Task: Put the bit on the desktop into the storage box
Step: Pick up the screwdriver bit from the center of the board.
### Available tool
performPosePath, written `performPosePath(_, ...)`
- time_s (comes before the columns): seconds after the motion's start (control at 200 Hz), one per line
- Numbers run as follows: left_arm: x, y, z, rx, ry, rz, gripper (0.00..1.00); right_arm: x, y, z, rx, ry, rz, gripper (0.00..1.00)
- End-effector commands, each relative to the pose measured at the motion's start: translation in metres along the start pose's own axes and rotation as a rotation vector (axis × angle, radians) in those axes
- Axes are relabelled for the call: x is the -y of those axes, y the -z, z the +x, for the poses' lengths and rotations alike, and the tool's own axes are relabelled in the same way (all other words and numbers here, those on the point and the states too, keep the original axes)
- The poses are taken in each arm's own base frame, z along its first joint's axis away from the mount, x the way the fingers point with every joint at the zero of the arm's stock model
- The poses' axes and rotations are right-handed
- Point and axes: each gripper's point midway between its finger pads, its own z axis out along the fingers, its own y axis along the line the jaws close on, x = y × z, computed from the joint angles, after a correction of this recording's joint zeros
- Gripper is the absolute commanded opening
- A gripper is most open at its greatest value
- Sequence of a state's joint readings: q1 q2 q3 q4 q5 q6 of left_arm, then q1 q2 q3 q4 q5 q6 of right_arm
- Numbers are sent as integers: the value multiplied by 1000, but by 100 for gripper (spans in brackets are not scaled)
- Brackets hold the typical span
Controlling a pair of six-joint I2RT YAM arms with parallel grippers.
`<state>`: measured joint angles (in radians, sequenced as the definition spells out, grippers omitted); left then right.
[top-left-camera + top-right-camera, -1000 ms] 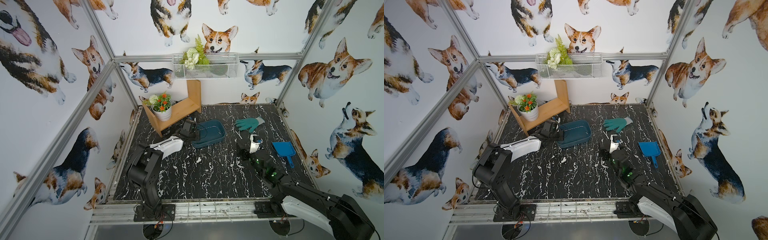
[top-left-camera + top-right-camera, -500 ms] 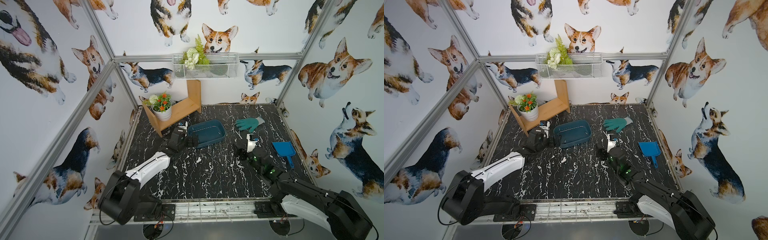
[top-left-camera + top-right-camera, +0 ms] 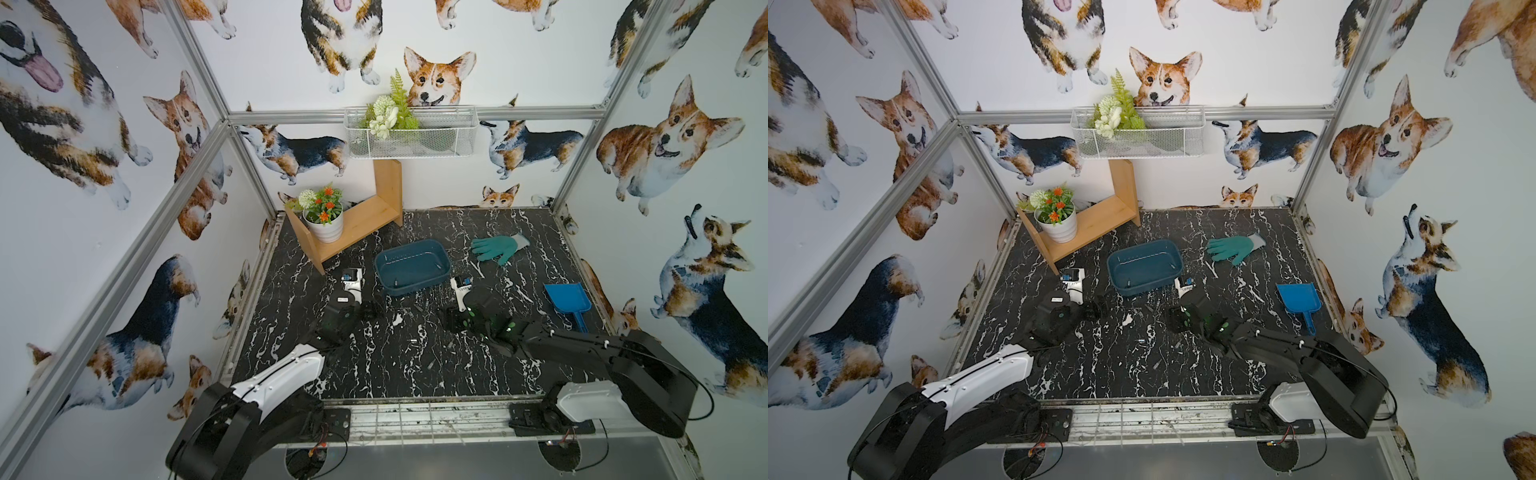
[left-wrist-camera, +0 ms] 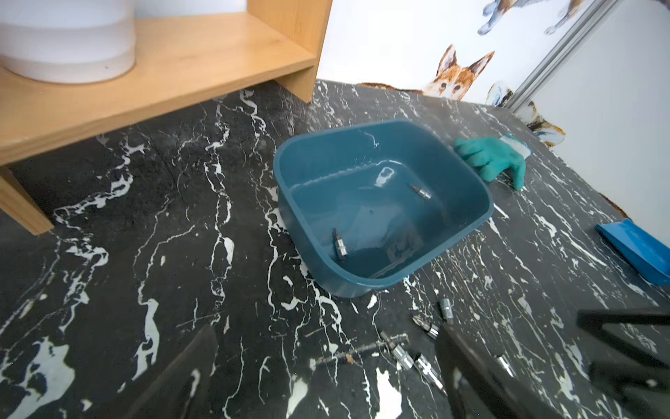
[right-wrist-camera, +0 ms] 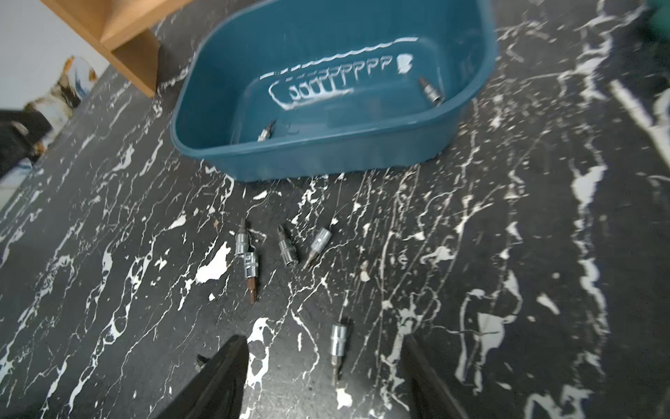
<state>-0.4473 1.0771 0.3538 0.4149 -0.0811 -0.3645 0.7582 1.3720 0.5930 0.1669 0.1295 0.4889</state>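
The teal storage box [image 3: 415, 287] [image 3: 1146, 287] stands mid-table. Two bits lie inside it, one [image 4: 339, 245] near the front wall and one [image 4: 420, 191] farther back. Several silver bits lie loose on the black marble desktop in front of the box [image 5: 326, 156], among them a cluster [image 5: 287, 247]. My right gripper [image 5: 322, 377] [image 3: 451, 320] is open low over the desktop, with a single bit [image 5: 338, 342] lying between its fingers, untouched. My left gripper [image 4: 326, 377] [image 3: 374, 309] is wide open and holds nothing. Loose bits [image 4: 398, 350] lie near one of its fingers.
A green glove [image 3: 498, 247] lies behind and right of the box. A bright blue scoop [image 3: 567, 297] sits at the right edge. A wooden shelf [image 3: 357, 220] with a flower pot [image 3: 324, 224] stands back left. A wire basket [image 3: 409, 133] hangs on the back wall.
My left gripper drew back from the box's left edge toward the front and opened wide. My right gripper moved left and a little toward the front, down over the loose bits, its jaws narrowing.
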Motion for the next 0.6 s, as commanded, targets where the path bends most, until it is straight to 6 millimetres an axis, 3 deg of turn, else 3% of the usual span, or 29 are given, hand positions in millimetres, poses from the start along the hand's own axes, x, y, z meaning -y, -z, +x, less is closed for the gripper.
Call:
performPosePath(0.0, -2, 5, -13, 63, -13, -16, 100, 1, -12, 20, -102, 3, 52, 68)
performPosePath(0.275, -3, 7, -15, 71, -17, -15, 100, 13, -26, 34, -174, 20, 167, 64)
performPosePath(0.596, -1, 4, -13, 59, -21, -8, 100, 17, -32, 42, -219, 80, 236, 49)
